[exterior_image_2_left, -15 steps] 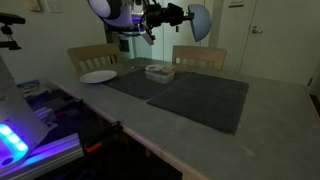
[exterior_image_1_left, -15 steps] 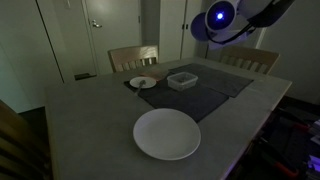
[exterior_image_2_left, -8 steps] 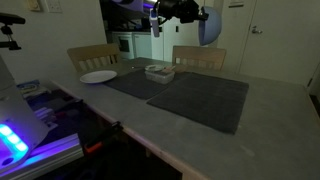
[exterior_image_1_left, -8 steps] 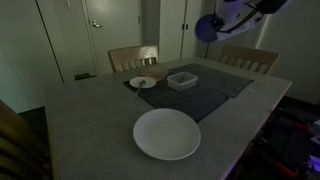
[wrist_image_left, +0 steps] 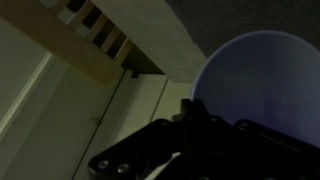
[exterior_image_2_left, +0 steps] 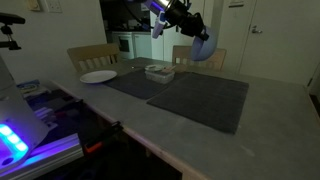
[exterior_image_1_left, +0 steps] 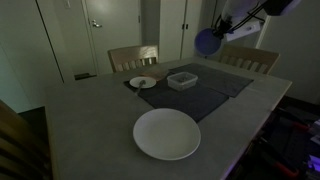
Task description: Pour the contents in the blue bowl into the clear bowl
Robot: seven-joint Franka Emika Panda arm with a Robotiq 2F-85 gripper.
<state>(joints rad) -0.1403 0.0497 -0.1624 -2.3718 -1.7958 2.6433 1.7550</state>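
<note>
My gripper (exterior_image_1_left: 219, 30) is shut on the rim of the blue bowl (exterior_image_1_left: 207, 42) and holds it in the air above the far side of the table. Both show again in an exterior view, the gripper (exterior_image_2_left: 186, 27) above the tilted bowl (exterior_image_2_left: 203, 49). In the wrist view the bowl (wrist_image_left: 262, 88) fills the right side, with a dark finger (wrist_image_left: 190, 118) against its rim. The clear bowl (exterior_image_1_left: 182, 79) sits on a dark placemat, below and to the side of the blue bowl, and also shows in an exterior view (exterior_image_2_left: 159, 72). The contents are not visible.
A large white plate (exterior_image_1_left: 167, 133) lies near the table's front and shows again at the edge (exterior_image_2_left: 98, 76). A small white saucer (exterior_image_1_left: 143, 82) sits beside the clear bowl. Dark placemats (exterior_image_2_left: 200, 100) cover the middle. Wooden chairs (exterior_image_1_left: 133, 57) (exterior_image_2_left: 198, 57) stand behind the table.
The gripper has carried the blue bowl downward, closer to the table and toward the clear bowl. The bowl's tilt has changed. Nothing on the table has moved.
</note>
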